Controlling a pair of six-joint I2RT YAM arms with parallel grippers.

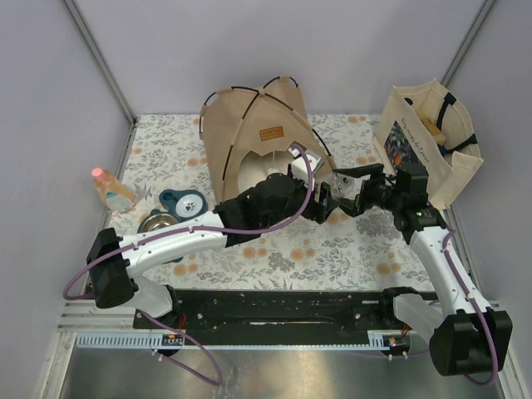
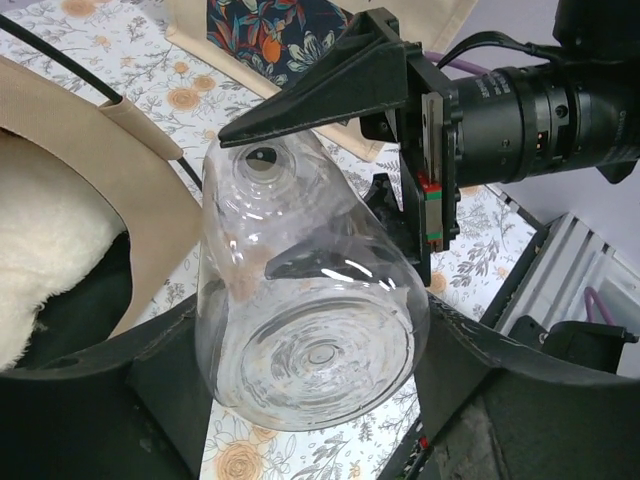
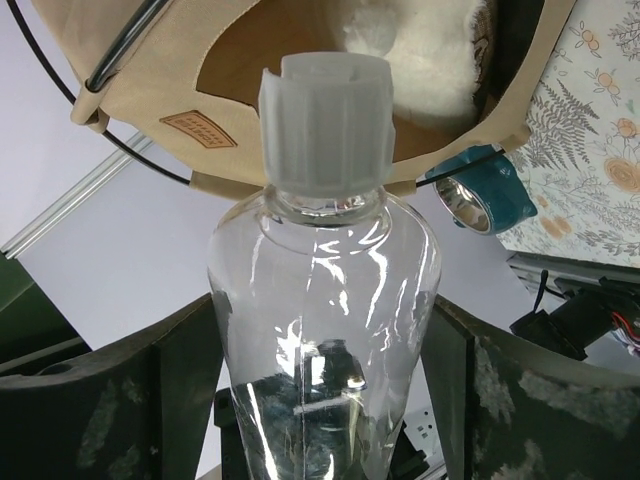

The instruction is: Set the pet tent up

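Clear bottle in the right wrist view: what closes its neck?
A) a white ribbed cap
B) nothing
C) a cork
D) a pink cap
A: the clear bottle between the right fingers carries a white ribbed cap on its neck.

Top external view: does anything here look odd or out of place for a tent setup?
Yes. A clear bottle sits between the left fingers and the right fingers at once, in front of the pet tent. It is no part of the tent. The tent itself stands upright, not askew.
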